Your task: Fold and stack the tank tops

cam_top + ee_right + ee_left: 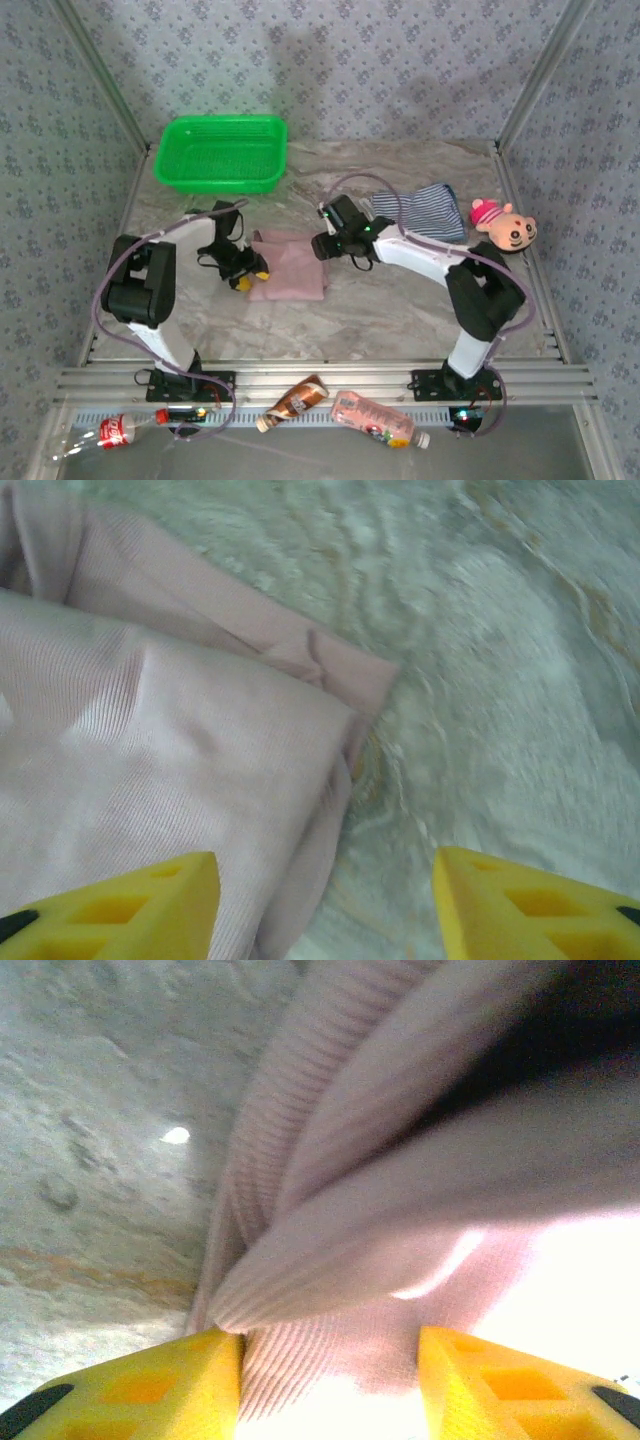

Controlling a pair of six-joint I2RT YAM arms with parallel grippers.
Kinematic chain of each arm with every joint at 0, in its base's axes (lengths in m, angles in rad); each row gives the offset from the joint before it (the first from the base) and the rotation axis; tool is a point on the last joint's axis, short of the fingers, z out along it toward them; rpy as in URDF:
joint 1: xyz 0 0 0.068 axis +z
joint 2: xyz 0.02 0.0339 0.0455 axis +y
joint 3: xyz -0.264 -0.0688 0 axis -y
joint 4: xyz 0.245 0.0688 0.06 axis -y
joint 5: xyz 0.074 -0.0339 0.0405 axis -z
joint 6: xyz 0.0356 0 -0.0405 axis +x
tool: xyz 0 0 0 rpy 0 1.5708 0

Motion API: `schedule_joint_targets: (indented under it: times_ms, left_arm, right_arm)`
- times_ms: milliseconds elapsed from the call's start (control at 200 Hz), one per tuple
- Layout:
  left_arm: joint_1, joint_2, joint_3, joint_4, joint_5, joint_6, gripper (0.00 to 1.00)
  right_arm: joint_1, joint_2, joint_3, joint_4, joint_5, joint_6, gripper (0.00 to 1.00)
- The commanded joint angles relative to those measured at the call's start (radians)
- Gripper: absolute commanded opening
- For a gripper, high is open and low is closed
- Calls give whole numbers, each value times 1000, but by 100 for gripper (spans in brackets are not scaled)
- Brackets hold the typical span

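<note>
The top camera is taking in the whole table point(400, 300). The dusty pink tank top point(288, 268) is lying near the middle, folded into a rough rectangle. The left gripper point(243, 277) is sitting at its left edge and the right gripper point(324, 246) is hanging at its upper right corner. Behind the right arm the striped tank top point(425, 210) is lying flat, with a pink plush toy point(503, 228) just beside it on the right. A green basket point(220, 152) is standing at the back left, and three bottles point(295, 400) are lying along the near rail.

The wrist cameras are giving the close detail. From the left wrist, ribbed pink cloth is bunching in thick folds and filling the gap between the yellow fingers point(180, 1385). These are standing partway apart, and whether they are pinching the cloth cannot be told. From the right wrist, the yellow fingers point(130, 900) are standing wide apart and holding nothing. One is hanging over the cloth's folded edge and the other over bare marbled table.

The lower right of the left wrist view is washing out to white, and its upper right is sinking into dark blur. The right wrist view is smearing across the table surface.
</note>
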Motion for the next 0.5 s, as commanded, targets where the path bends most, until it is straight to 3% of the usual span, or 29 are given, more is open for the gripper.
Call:
schedule_joint_targets:
  times_ms: [0, 100, 255, 500]
  left_arm:
    - [-1, -78, 38, -30, -23, -20, 49]
    - [11, -88, 84, -83, -82, 37, 50]
    - [60, -59, 122, -52, -83, 85, 50]
    - [90, 3, 132, -25, -73, 105, 50]
  right_arm:
    - [3, -12, -92, 34, -9, 246, 67]
    - [11, 29, -103, 119, -33, 297, 70]
    - [22, 135, -37, 156, -49, 303, 72]
    - [70, 224, 23, 99, -54, 280, 72]
